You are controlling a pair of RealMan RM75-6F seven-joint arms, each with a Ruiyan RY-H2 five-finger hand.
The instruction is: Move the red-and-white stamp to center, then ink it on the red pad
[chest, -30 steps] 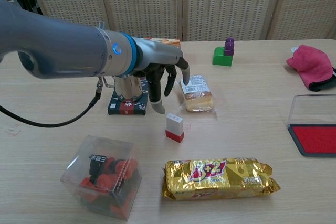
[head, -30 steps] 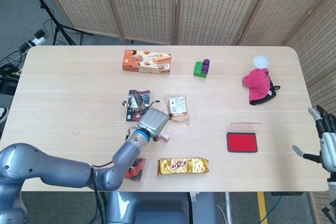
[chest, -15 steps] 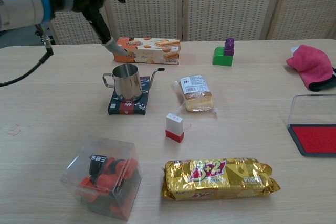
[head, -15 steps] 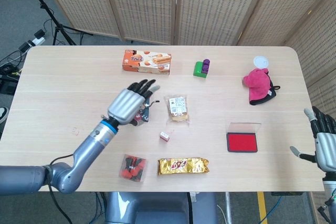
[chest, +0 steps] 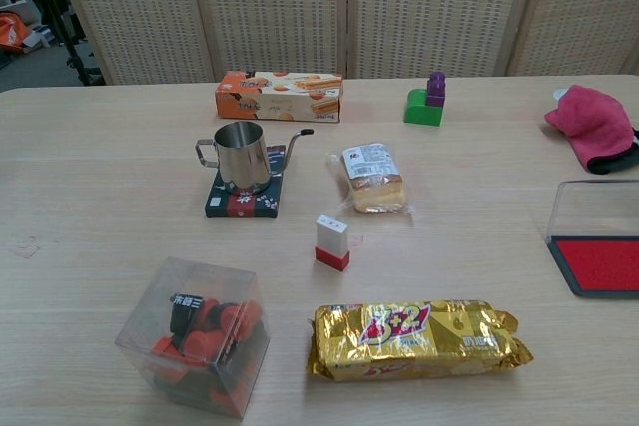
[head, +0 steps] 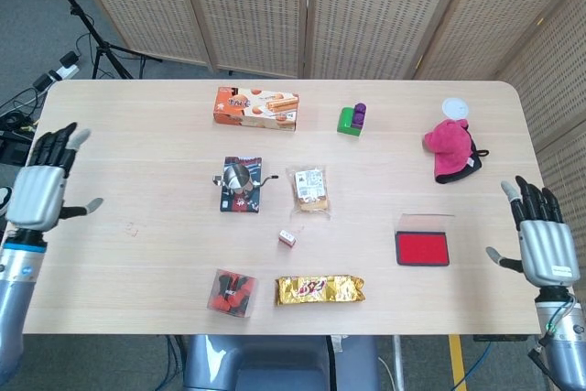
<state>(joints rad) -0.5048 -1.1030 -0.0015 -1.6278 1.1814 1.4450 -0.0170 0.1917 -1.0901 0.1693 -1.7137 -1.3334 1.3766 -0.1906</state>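
Observation:
The red-and-white stamp (head: 287,238) (chest: 331,242) stands upright near the middle of the table, held by nothing. The red ink pad (head: 422,247) (chest: 601,264) lies open on the right side, its clear lid raised behind it. My left hand (head: 42,190) hovers off the table's left edge with its fingers spread and nothing in it. My right hand (head: 539,239) hovers off the right edge, fingers spread and empty. Neither hand shows in the chest view.
Around the stamp lie a gold snack bar (head: 320,288), a wrapped cake (head: 309,187), a steel pitcher on a coaster (head: 240,177) and a clear box of red pieces (head: 233,291). Further back are a biscuit box (head: 257,107), toy blocks (head: 351,118) and a pink cloth (head: 452,148).
My left hand has let go near the stamp and swung far left, off the table's edge. The right hand has moved a little at the right edge. The stamp has stayed put.

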